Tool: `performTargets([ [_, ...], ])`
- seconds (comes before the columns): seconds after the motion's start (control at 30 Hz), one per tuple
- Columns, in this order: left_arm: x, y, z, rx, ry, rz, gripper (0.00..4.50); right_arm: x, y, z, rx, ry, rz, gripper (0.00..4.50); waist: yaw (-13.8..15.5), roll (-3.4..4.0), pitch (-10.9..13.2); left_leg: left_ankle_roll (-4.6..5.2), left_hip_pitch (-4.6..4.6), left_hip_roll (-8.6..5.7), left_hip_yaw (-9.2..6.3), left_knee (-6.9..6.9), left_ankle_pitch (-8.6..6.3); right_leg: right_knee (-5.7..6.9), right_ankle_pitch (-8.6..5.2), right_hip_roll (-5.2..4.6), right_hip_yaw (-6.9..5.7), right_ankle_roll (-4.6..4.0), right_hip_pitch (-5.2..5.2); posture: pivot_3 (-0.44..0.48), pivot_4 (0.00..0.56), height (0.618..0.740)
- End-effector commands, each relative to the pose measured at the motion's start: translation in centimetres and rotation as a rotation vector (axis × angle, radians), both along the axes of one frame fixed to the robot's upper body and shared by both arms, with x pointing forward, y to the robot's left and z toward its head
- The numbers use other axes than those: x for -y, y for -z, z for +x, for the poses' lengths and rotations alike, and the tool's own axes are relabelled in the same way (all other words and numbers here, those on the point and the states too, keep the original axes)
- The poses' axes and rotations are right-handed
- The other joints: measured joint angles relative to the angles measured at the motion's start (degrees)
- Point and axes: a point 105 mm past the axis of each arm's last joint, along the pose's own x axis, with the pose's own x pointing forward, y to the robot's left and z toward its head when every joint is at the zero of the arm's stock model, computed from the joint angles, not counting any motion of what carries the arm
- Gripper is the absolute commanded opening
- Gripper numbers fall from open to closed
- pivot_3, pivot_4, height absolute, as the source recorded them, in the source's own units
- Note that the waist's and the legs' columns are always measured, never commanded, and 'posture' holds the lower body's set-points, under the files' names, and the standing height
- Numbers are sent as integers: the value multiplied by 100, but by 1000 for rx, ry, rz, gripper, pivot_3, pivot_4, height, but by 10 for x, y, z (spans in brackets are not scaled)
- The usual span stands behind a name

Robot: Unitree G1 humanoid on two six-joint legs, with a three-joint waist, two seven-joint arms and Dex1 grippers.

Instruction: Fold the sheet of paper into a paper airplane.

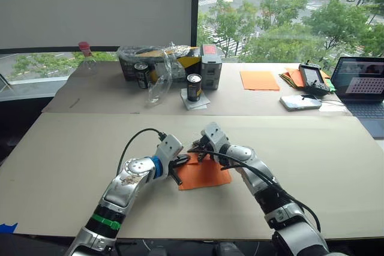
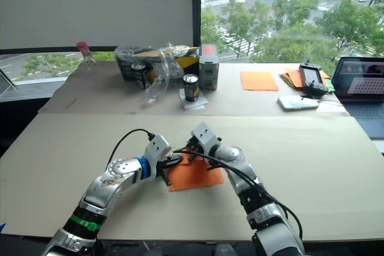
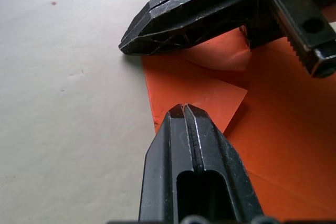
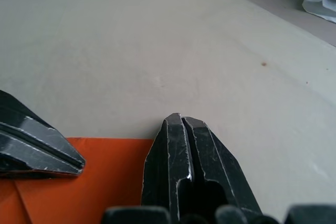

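Note:
The sheet of paper [image 1: 207, 175] lies flat on the near table, bright orange, with one corner folded over into a small flap [image 3: 210, 90]. My left gripper [image 1: 179, 169] is shut, its tips resting at the flap's edge on the sheet's left side. My right gripper [image 1: 197, 153] is shut too, tips down at the sheet's far edge, where the paper lifts slightly [image 3: 226, 51]. In the right wrist view its fingertips [image 4: 181, 121] meet just past the orange edge, with the left gripper's fingers [image 4: 42, 153] lying on the paper beside them. No paper shows between either pair of fingers.
On the far table stand two cans [image 1: 194, 87], a crumpled plastic bag [image 1: 159, 67], a grey box [image 1: 210, 64] and a red-capped bottle [image 1: 86, 52]. A smooth orange sheet [image 1: 260, 80], a stack of sheets [image 1: 293, 77], a controller [image 1: 312, 77], a phone [image 1: 300, 102] and a laptop [image 1: 363, 85] lie right.

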Motion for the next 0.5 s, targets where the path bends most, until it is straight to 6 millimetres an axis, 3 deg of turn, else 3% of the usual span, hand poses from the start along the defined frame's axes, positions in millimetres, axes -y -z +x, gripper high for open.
performTargets([
  [0.03,-1,15,-5,-39,-9,31,29,21,-3,10,8,78,-4,0,0,0,0,0,1,0,0,0,0,-3,0,0,0,0,2,0,150,732],
  [0.2,2,15,-6,-36,-6,29,29,14,-10,8,22,53,48,0,-14,1,0,0,2,1,0,0,0,-2,0,1,0,0,3,0,150,732],
  [0.33,3,16,-6,-34,-4,33,29,2,-29,3,73,9,152,0,-21,1,0,0,1,1,0,0,0,-3,0,1,0,0,2,0,150,732],
  [0.5,5,17,-7,-35,3,36,29,7,-42,-8,107,-32,138,0,-1,1,0,0,-5,-1,0,0,0,-5,0,-1,0,1,-1,0,150,732],
])
